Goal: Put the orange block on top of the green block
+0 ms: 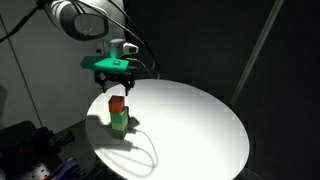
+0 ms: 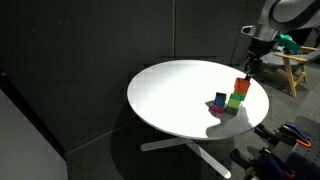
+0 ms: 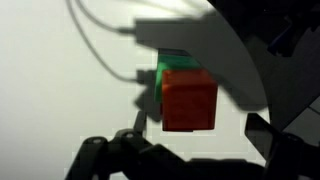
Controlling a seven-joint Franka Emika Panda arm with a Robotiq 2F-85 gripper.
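Wrist view: a small plain-faced orange-red cube [image 3: 188,100] is seen resting on a small bright green cube [image 3: 172,63]. Only a strip of the green cube is shown at the far and left edges, so the upper cube is judged to sit slightly off-centre. In both exterior views the cube stack is found upright on a round white table [image 1: 200,120], close to its edge. A small blue block [image 2: 220,100] is seen just to the left of the stack. The robot's gripper [image 1: 120,86] is held just above the stack, its fingers spread wider than the orange-red cube and nothing pinched between them. The placing is judged to be done; only a straight lift of the arm is left, made without the stack being nudged
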